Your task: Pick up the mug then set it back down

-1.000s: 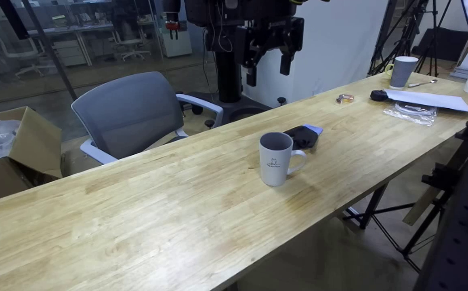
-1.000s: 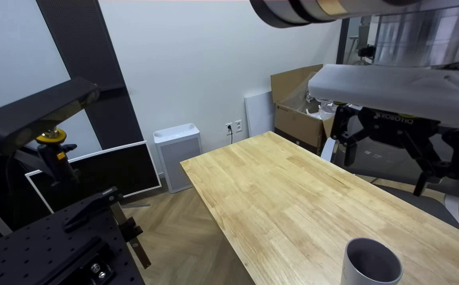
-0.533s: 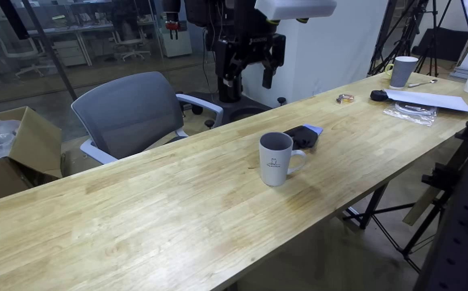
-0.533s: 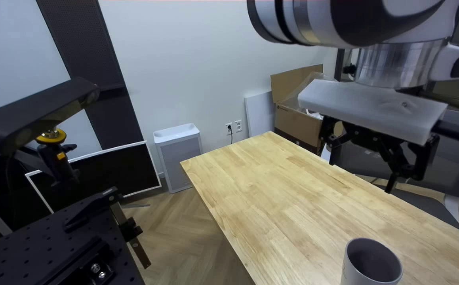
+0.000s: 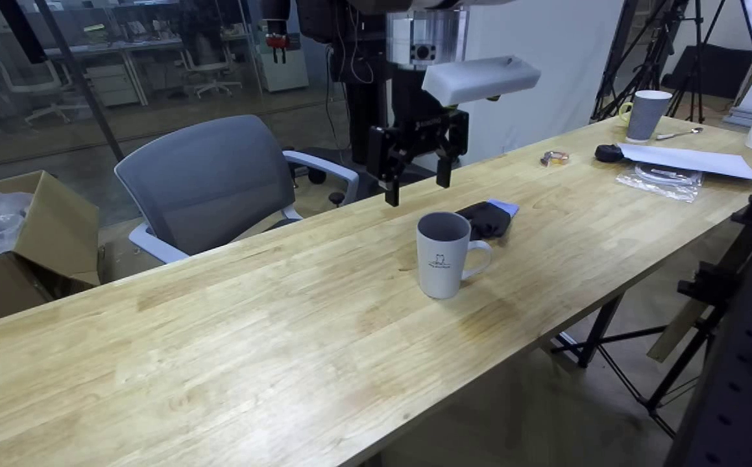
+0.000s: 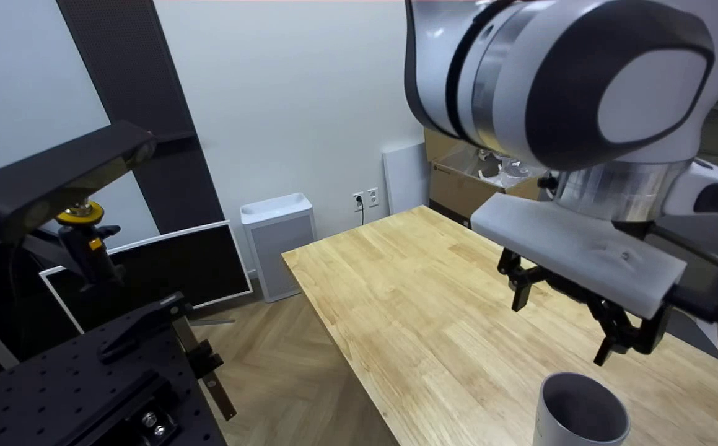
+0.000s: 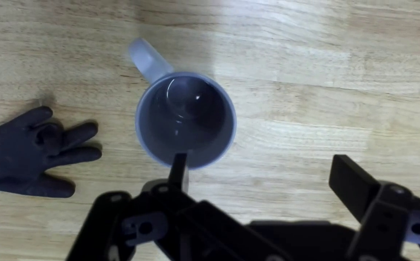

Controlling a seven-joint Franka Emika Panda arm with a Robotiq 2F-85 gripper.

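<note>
Your gripper (image 5: 418, 187) has come down and across towards the mug (image 5: 439, 266) since a moment ago, while the mug has stayed put. The mug stands upright between the two long edges of the tabletop (image 5: 220, 363), and in the wrist view its handle (image 7: 149, 59) points away from your gripper. You have nothing between the fingers (image 7: 353, 183); they are spread wide and, judging by both exterior views, above the tabletop and apart from the mug, although one finger overlaps it in the wrist view. Just beside the mug, not touching, lies a blue-cuffed black glove (image 5: 489, 222). Farther along, toward the tabletop's far end in an exterior view, are a sheet of paper (image 5: 693, 160), a spoon (image 5: 678, 134) and a grey patterned cup (image 5: 648, 118), which is not your target. You seem to be mid-approach: neither the lift nor the setting-down looks done. Left for you, probably: centre the fingers over the mug, lower, close, raise it, then put it back down.
</note>
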